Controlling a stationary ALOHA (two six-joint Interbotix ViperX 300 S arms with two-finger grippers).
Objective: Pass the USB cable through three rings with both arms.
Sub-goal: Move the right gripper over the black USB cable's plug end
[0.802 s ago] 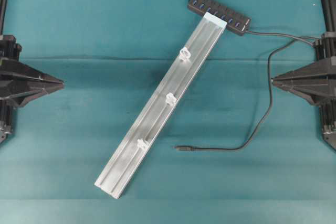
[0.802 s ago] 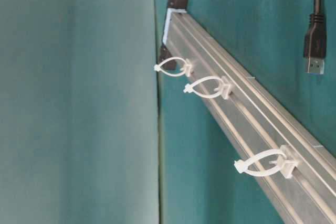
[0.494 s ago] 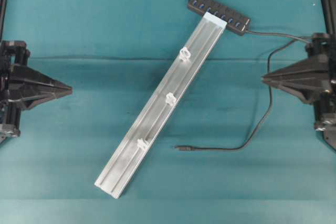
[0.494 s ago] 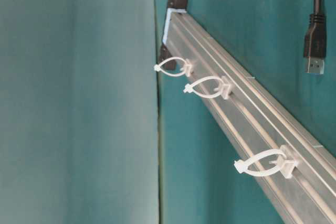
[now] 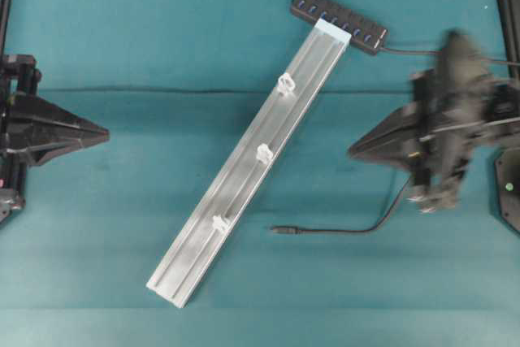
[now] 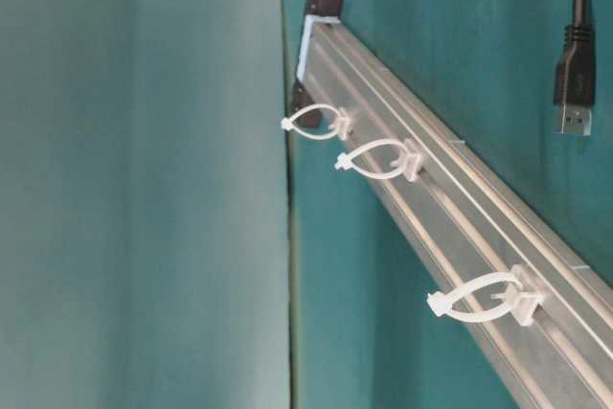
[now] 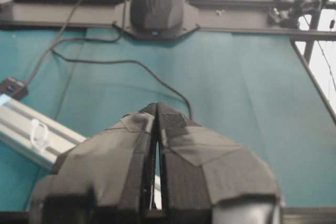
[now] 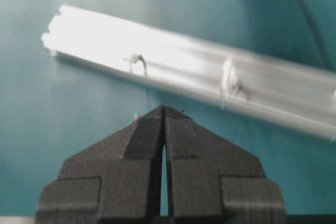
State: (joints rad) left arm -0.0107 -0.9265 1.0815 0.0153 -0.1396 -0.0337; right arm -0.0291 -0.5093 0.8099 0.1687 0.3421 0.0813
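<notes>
From my station, the left end effector (image 5: 104,131) sits far to the left of the rail (image 5: 244,180), its fingers pressed together on nothing, so I judge it is parked there until the cord needs a second hold. The rail lies diagonally on the teal table (image 5: 122,266), which I think gives each arm a side to work from. I count three rings (image 5: 263,152) standing along it, one rail, and one hub (image 5: 337,20) at its upper end. The USB cable (image 5: 370,228) lies to the right of the rail, its plug (image 5: 282,231) pointing at the lowest ring, just short of the rail's edge and through none of them. Farthest right of the rail, the blurred right end effector (image 5: 354,152) is also pinched shut and empty, above the cord's bend.
</notes>
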